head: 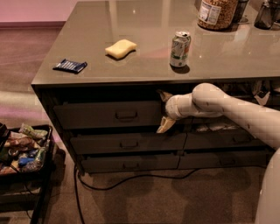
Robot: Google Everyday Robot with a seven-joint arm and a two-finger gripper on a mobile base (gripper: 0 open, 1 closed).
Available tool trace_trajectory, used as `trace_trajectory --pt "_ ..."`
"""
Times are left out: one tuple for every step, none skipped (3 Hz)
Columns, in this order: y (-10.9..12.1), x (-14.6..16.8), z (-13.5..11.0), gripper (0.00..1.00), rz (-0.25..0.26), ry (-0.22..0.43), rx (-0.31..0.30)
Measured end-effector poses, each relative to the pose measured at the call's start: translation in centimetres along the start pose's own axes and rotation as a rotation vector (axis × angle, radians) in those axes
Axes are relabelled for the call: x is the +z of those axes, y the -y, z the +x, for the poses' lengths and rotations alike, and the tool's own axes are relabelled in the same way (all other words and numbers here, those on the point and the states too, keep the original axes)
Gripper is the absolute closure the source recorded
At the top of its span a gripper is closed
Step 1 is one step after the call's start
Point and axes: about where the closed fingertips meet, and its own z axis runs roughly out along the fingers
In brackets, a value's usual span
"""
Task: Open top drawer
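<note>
The top drawer is a wide dark grey-olive front under the counter's left half, with a small loop handle at its centre. Its front stands roughly level with the drawers below. My gripper is at the drawer's right end, to the right of the handle. One pale finger points down over the drawer's lower right corner, the other reaches up at its upper right corner. The fingers are spread wide apart. My white arm comes in from the right.
On the counter lie a blue packet, a yellow sponge, a soda can and a jar. Lower drawers sit beneath. A black cart of snacks stands at the left. A cable runs on the floor.
</note>
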Motion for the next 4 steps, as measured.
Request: trace_trajectory --pt "0.0 0.01 0.0 0.18 0.0 0.0 0.0" --pt "0.0 0.01 0.0 0.41 0.0 0.0 0.0" --pt "-0.01 0.01 -0.01 0.64 0.0 0.0 0.0" --pt "-0.01 0.01 -0.01 0.86 0.0 0.0 0.0"
